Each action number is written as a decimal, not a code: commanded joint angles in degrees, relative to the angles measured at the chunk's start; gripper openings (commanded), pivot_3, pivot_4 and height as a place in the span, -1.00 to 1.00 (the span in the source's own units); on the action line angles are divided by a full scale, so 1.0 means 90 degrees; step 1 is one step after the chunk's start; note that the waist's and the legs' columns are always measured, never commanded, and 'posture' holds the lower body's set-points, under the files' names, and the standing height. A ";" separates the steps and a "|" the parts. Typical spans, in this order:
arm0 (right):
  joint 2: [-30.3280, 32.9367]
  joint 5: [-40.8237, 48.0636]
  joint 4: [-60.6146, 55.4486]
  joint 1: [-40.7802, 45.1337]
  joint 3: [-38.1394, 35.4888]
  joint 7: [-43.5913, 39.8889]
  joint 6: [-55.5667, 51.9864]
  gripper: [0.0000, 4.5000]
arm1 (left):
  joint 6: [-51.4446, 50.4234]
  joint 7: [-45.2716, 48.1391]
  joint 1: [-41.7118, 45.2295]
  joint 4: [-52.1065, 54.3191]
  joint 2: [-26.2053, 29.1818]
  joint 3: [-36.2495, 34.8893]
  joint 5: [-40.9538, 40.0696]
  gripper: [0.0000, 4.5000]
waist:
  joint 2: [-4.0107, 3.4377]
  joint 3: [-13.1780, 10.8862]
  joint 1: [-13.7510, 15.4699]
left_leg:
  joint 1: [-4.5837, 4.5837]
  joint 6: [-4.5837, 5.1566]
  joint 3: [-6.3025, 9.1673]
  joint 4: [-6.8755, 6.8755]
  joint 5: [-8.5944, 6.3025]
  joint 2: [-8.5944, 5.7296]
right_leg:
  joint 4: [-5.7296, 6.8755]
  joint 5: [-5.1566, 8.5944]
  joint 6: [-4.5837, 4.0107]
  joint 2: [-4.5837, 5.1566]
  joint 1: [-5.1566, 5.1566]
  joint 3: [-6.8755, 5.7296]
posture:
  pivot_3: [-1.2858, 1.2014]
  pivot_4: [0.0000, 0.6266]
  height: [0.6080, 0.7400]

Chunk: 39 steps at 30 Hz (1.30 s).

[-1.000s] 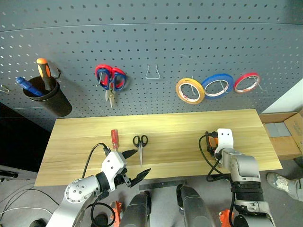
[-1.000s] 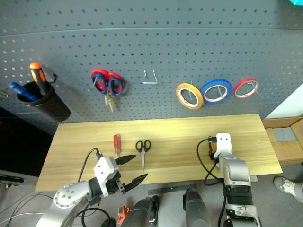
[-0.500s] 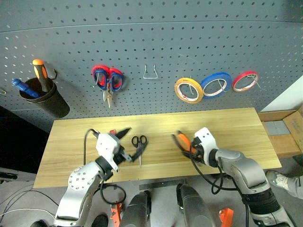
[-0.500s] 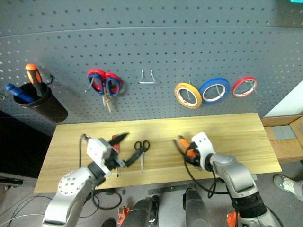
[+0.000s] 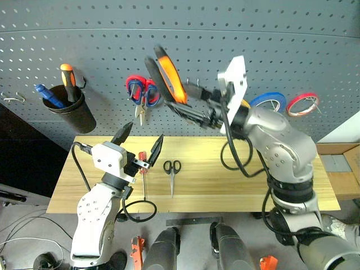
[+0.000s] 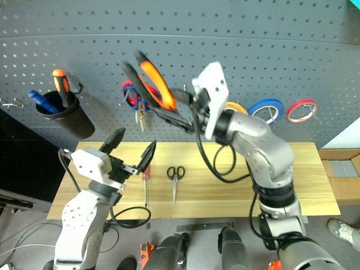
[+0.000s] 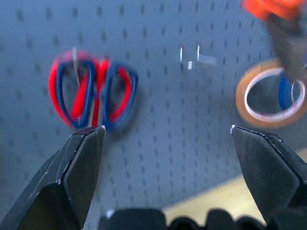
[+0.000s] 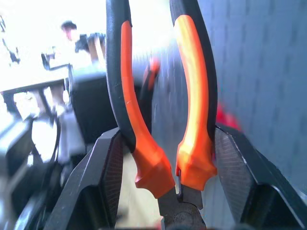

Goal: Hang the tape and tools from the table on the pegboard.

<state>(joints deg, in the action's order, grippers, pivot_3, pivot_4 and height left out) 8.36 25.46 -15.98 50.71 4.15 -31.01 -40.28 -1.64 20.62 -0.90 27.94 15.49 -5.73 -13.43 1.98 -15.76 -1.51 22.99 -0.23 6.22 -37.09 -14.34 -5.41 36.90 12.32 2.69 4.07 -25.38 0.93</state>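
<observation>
No text, label, brand, number or sign can be read anywhere in these views.

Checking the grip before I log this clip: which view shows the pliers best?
The right wrist view: the pliers sit close up, orange-and-black handles clamped between the right gripper fingers. Both eye views show only their handles, blurred, raised before the pegboard. The left wrist view catches an orange corner.
</observation>
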 commanded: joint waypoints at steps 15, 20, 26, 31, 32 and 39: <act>-0.1350 -0.2543 0.4137 0.0963 0.0235 0.2110 0.4981 0.01 | -0.0475 -0.0058 -0.0124 0.0416 0.0089 0.0150 -0.0039 1.00 | 0.0005 0.0136 -0.0023 | -0.0004 -0.0014 -0.0017 0.0005 0.0010 0.0005 | 0.0014 -0.0014 -0.0023 -0.0006 -0.0019 0.0003 | 0.06 -0.42 1.00; -0.1427 -0.2721 0.4547 0.0797 0.0254 0.2226 0.5546 0.01 | -0.0548 -0.0053 -0.0184 0.0526 0.0149 0.0112 -0.0057 1.00 | 0.0004 0.0138 -0.0014 | -0.0004 -0.0014 -0.0017 0.0005 0.0011 0.0007 | 0.0018 -0.0014 -0.0023 -0.0007 -0.0020 0.0002 | 0.08 -0.46 1.00; -0.1476 -0.2788 0.4594 0.0510 0.0243 0.2380 0.5665 0.01 | -0.0609 -0.0063 -0.0137 0.0511 0.0238 0.0047 0.0009 1.00 | 0.0003 0.0176 -0.0011 | -0.0006 -0.0015 -0.0018 0.0004 0.0011 0.0006 | 0.0022 -0.0014 -0.0023 -0.0009 -0.0021 0.0003 | 0.09 -0.49 1.00; -0.1520 -0.3045 0.4437 -0.0048 0.0510 0.2390 0.5777 0.01 | -0.0609 -0.0046 -0.0171 0.0483 0.0324 -0.0033 -0.0012 1.00 | 0.0000 0.0238 -0.0004 | -0.0006 -0.0015 -0.0019 0.0004 0.0011 0.0006 | 0.0021 -0.0014 -0.0023 -0.0010 -0.0020 0.0003 | 0.09 -0.49 1.00; -0.1493 -0.3227 0.4423 -0.0168 0.0638 0.2405 0.5875 0.01 | -0.0588 -0.0044 -0.0186 0.0483 0.0338 -0.0027 0.0022 1.00 | -0.0003 0.0248 -0.0004 | -0.0006 -0.0015 -0.0019 0.0004 0.0011 0.0006 | 0.0021 -0.0014 -0.0023 -0.0010 -0.0020 0.0004 | 0.09 -0.50 1.00; -0.1650 -0.3482 0.4261 -0.0368 0.0648 0.2744 0.5590 0.00 | -0.0586 -0.0050 -0.0112 0.0429 0.0358 0.0022 0.0103 1.00 | -0.0001 0.0324 -0.0014 | -0.0016 -0.0018 -0.0020 0.0004 0.0013 0.0006 | 0.0026 -0.0014 -0.0023 -0.0015 -0.0015 0.0008 | 0.09 -0.49 1.00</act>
<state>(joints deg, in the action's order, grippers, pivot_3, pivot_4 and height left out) -5.36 -5.58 25.75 46.52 9.38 -6.91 9.88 -7.55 20.50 -2.33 29.50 18.34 -5.22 -12.78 1.97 -12.84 -1.64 22.84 -0.39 6.04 -37.06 -14.23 -5.35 37.13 12.20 2.48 3.93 -25.50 1.00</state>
